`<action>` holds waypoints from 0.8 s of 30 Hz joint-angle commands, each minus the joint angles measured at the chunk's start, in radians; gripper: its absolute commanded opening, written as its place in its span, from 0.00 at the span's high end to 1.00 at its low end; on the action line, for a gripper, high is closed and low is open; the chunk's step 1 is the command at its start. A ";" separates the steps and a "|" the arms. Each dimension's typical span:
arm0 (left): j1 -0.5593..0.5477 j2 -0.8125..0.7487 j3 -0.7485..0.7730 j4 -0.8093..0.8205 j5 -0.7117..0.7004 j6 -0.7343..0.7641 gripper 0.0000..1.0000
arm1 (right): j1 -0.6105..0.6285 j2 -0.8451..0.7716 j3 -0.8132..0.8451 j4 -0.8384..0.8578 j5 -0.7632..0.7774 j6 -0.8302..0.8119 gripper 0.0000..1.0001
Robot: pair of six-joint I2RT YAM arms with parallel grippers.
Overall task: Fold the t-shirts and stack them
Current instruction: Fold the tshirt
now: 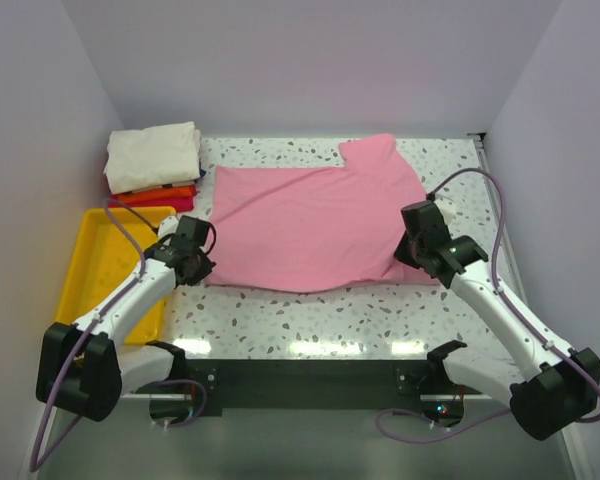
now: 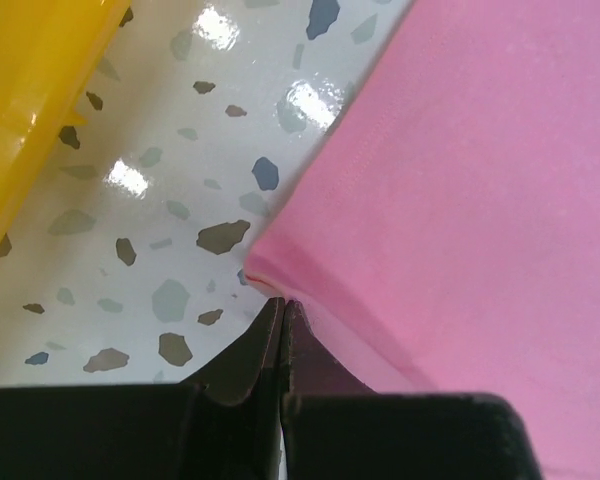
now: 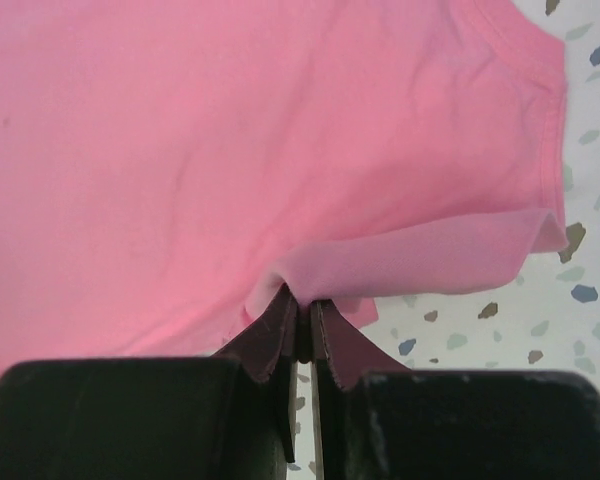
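A light pink t-shirt (image 1: 315, 225) lies spread on the speckled table, with one sleeve at the back right. My left gripper (image 1: 196, 262) is at its near left corner. In the left wrist view its jaws (image 2: 282, 304) are shut, pinching the very corner of the pink cloth (image 2: 460, 180). My right gripper (image 1: 417, 252) is at the near right edge. In the right wrist view it (image 3: 302, 300) is shut on a raised fold of the pink shirt (image 3: 230, 130). A folded stack sits at the back left, with a cream-white shirt (image 1: 152, 154) over an orange shirt (image 1: 162, 192) and a red shirt (image 1: 176, 204).
A yellow plastic tray (image 1: 92, 275) lies along the left side, close to my left arm; its wall shows in the left wrist view (image 2: 30, 90). White walls enclose the left, back and right. A strip of bare speckled table (image 1: 290, 320) runs in front of the shirt.
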 commanded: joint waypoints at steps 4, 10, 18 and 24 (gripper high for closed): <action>0.024 0.038 0.096 0.063 -0.028 0.037 1.00 | -0.030 0.064 0.116 0.092 0.037 -0.071 0.97; 0.050 0.066 0.125 0.065 -0.040 0.043 1.00 | -0.058 0.133 0.170 0.117 0.023 -0.108 0.97; 0.063 0.124 0.169 0.091 -0.049 0.071 1.00 | -0.099 0.208 0.210 0.158 -0.020 -0.131 0.97; 0.070 0.193 0.206 0.094 -0.052 0.077 1.00 | -0.119 0.269 0.245 0.184 -0.043 -0.146 0.97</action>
